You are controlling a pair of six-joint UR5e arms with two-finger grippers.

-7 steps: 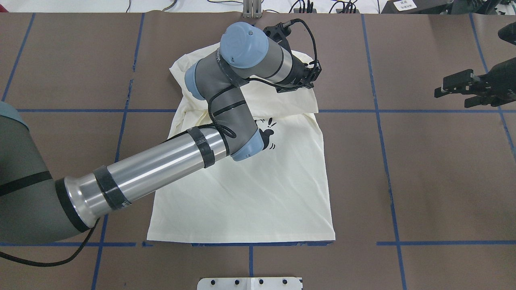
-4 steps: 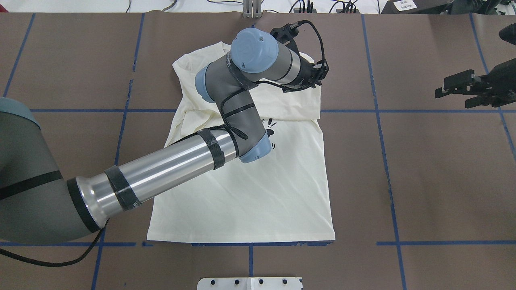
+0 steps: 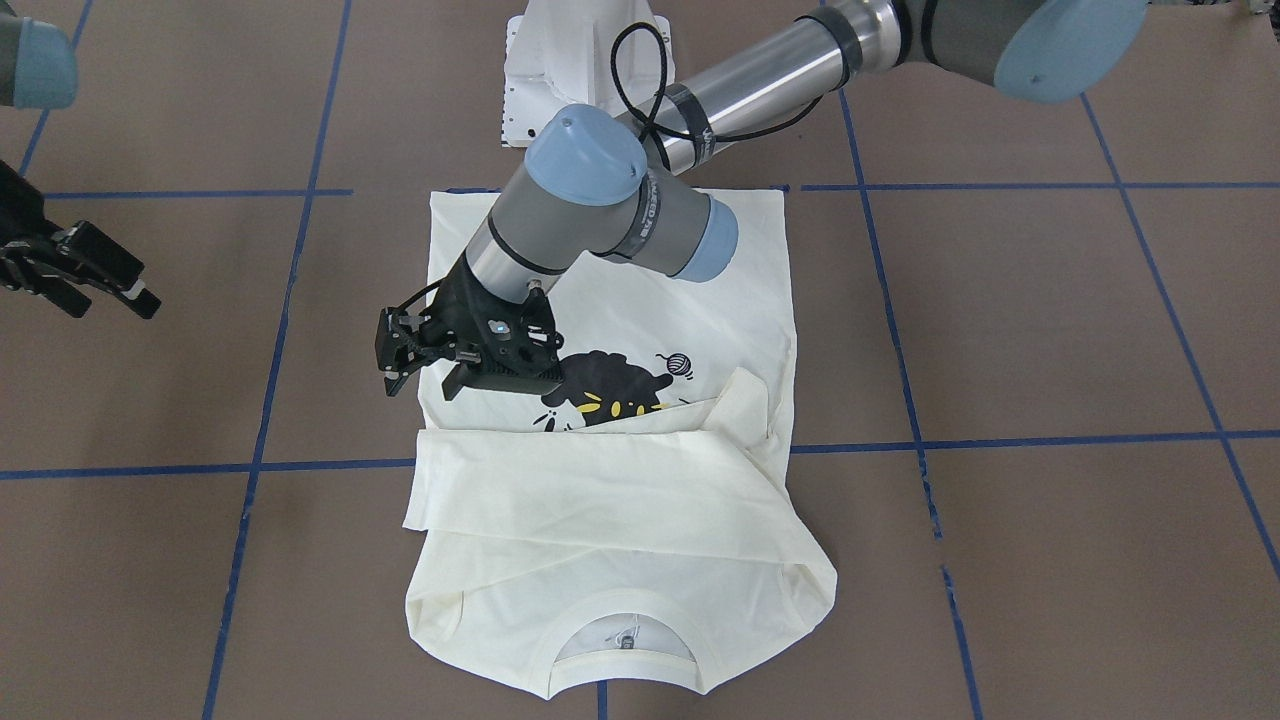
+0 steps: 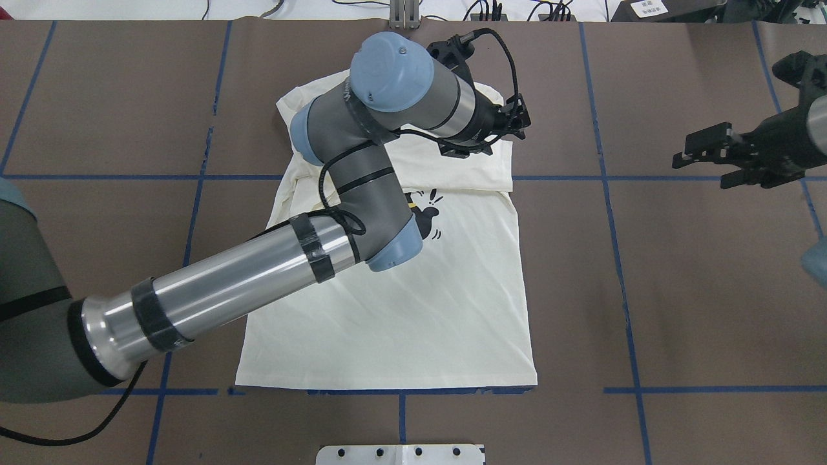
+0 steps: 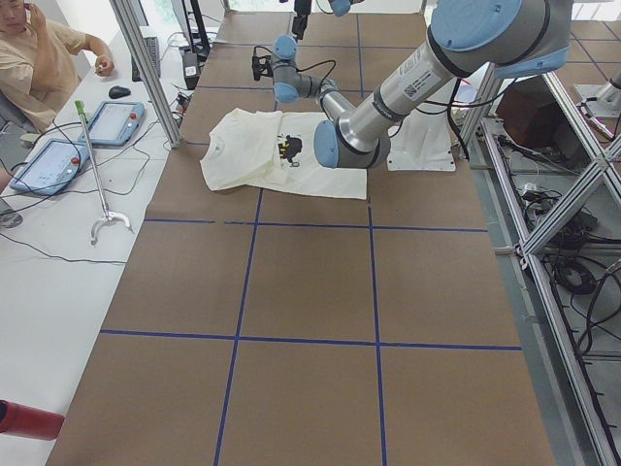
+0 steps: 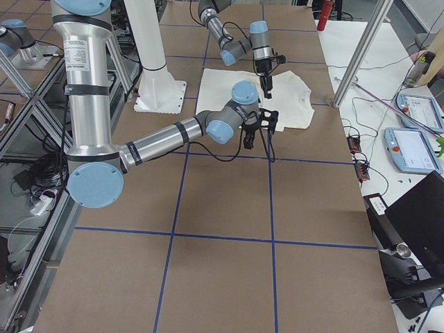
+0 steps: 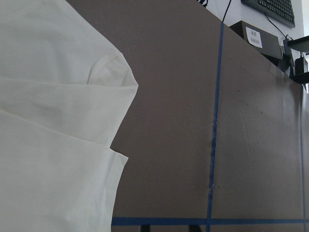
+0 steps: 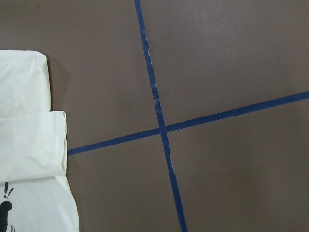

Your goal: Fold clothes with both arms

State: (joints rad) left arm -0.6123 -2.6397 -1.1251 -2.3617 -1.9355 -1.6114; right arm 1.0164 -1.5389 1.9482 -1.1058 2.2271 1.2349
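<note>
**Overhead exterior view: sleeves are in, the long fold needs both arms at one end**

Across the brown table the shirt lies flat and print-up at the middle. Its hem is nearest the robot and its collar is at the far end. A sleeve band is laid across the chest and covers the lower part of the cat print.

The left arm reaches diagonally over the cloth. The left gripper hangs well above the shirt's edge on the robot's right side, jaws apart and empty. The right arm sits well off to the side. The right gripper is also spread and holds nothing.

The next step is probably folding one end of the shirt over the other. To do it well, each gripper should take a corner at the same end. They should pinch only the layers meant to move, then lift and carry level so the band does not slip.

Other things around:
- The white pedestal stands just beyond the hem.
- Blue tape lines grid the table.
- A person sits at a side desk with pendants, well apart from the work.

The main obstacle is the left arm's own forearm and elbow, which hang above the cloth. It should withdraw to its own side first.
</note>
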